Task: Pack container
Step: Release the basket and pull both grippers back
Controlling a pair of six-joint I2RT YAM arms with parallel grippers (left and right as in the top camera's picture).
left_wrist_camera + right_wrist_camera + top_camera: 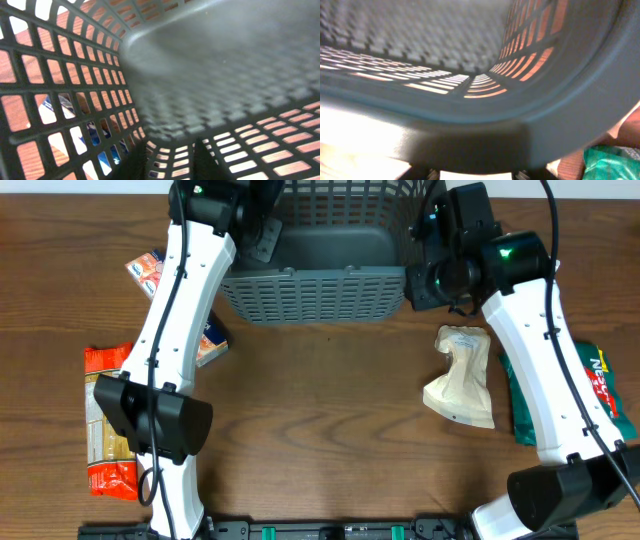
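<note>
The container (310, 290), a dark grey lattice basket, is at the back middle of the table and looks tilted, its front wall facing up. My left gripper (262, 238) is at its left rim. In the left wrist view its fingertips (170, 162) sit close against the lattice wall, looking into the basket (225, 60), which shows nothing inside. My right gripper (425, 280) is at the basket's right rim. In the right wrist view the thick rim (570, 100) lies across the jaws (475, 172).
A beige pouch (462, 375) and a green pack (600, 390) lie to the right, partly under the right arm. An orange noodle pack (108, 420), a blue-white pack (212, 340) and a red-white pack (148, 272) lie to the left.
</note>
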